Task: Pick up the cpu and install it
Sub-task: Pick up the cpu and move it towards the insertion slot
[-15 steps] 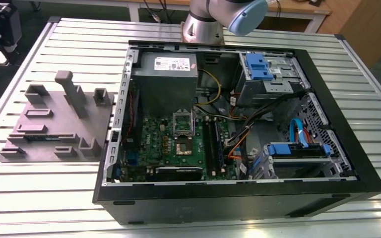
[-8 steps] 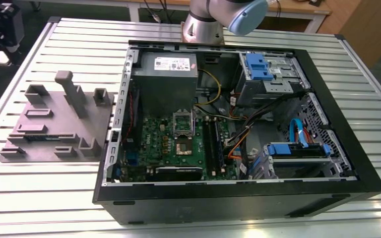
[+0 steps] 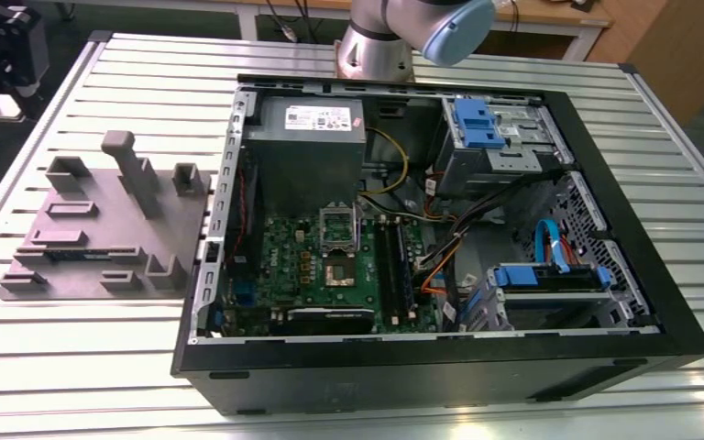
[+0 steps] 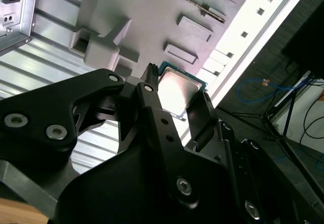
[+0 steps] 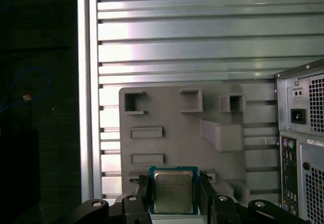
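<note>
1. While the pincer (image 5: 173,186) hangs high above the grey tray (image 5: 172,110), it grips the cpu (image 5: 173,193) by two opposite edges.
2. Beside the tray, an open computer case (image 3: 450,362) stands on the slatted tabletop (image 3: 83,367), towards the exterior view's right.

Even light, with glare on the slatted table (image 5: 202,32) and dark surroundings.
</note>
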